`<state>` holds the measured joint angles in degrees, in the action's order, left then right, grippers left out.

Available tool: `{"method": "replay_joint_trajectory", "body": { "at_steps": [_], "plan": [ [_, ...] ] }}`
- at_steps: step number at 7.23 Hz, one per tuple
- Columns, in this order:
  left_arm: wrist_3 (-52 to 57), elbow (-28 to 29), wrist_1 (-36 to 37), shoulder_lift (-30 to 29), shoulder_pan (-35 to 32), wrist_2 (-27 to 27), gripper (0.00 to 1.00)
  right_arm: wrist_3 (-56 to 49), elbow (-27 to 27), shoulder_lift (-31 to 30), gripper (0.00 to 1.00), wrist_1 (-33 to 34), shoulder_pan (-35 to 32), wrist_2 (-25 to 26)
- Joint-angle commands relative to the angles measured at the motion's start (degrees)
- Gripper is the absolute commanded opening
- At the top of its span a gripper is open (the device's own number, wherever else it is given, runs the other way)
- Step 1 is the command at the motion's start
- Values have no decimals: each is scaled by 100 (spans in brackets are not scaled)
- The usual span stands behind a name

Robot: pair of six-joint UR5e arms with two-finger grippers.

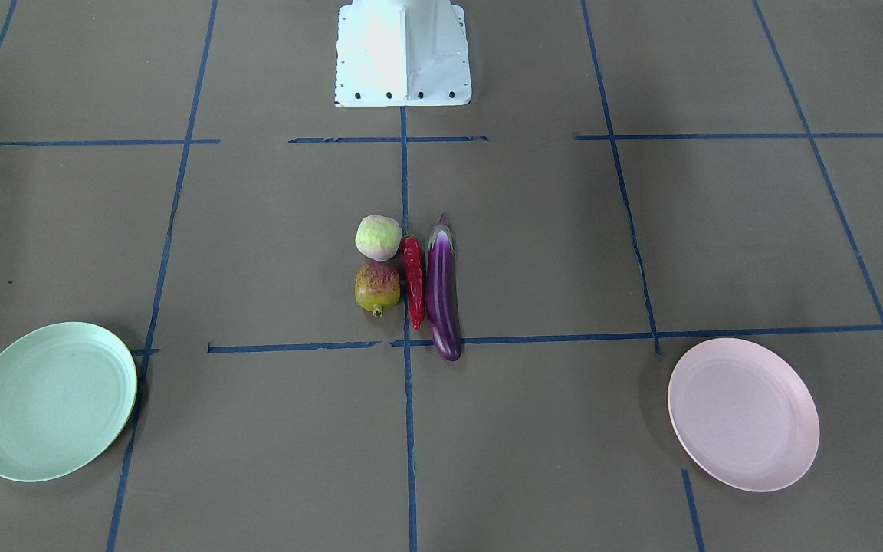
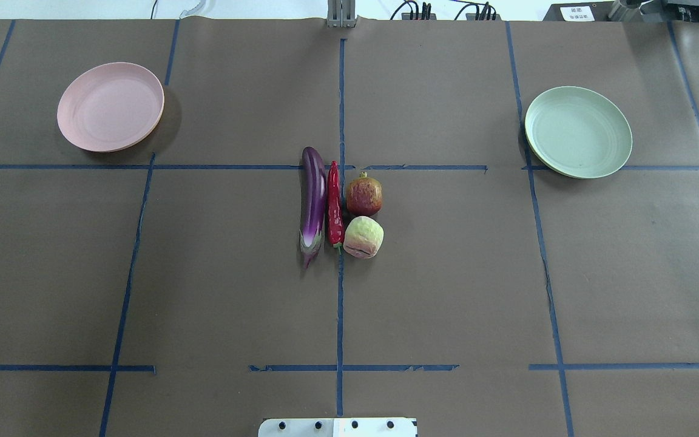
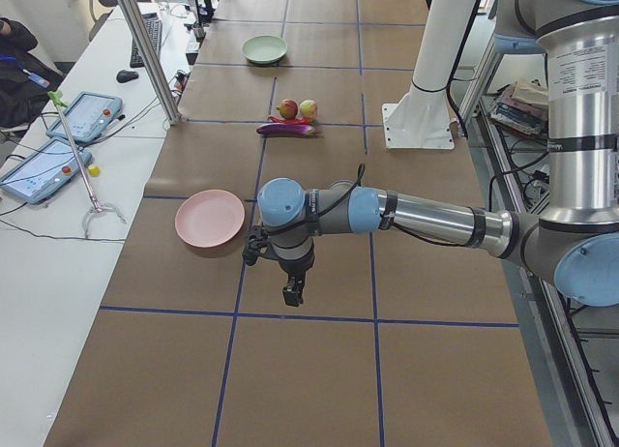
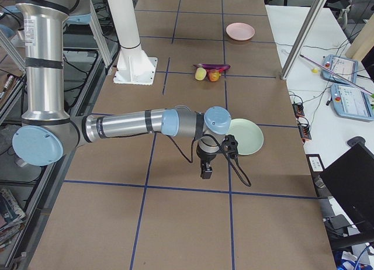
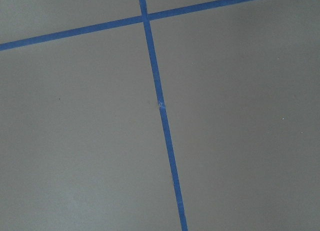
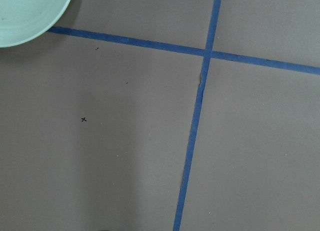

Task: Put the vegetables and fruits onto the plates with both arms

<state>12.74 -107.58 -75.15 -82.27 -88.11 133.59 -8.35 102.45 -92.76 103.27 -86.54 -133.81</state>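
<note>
Four items lay clustered at the middle of the table (image 2: 143, 273): eggplant (image 2: 313, 194), chili pepper (image 2: 334, 203), mottled fruit (image 2: 364, 195), pale green fruit (image 2: 363, 237). The pink plate (image 2: 110, 106) and the mint green plate (image 2: 578, 131) sat bare. No pick seemed begun. The left hand (image 3: 292, 292) and the right hand (image 4: 206, 169) hung near those plates, their spread impossible to tell, and each needed to reach inward.

left arm (image 3: 435, 218): silver-grey tubes, light-blue joint caps, black band on upright segment
right arm (image 4: 120, 125): same build, black cable looped at wrist
left gripper (image 3: 290, 294): black
right gripper (image 4: 205, 172): black
base (image 1: 403, 54): white block, dark bolt holes along 6 o'clock edge
</note>
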Motion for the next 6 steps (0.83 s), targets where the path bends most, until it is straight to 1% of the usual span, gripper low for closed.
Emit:
{"method": "replay_joint_trajectory", "body": {
  "at_steps": [1,3,4,5,6],
  "plan": [
    [0,1,-9,9,-4,0,100,0,-6,3,100,0,6,-40],
    [0,9,0,0,-4,0,100,0,12,73,100,-9,32,-189],
    [0,9,0,0,5,0,100,18,116,143,100,-122,197,-190],
    [0,9,0,0,-4,9,100,131,178,153,100,-602,460,-181],
    [0,9,0,0,5,9,100,915,214,222,100,-1207,828,-181]
  ]
}}
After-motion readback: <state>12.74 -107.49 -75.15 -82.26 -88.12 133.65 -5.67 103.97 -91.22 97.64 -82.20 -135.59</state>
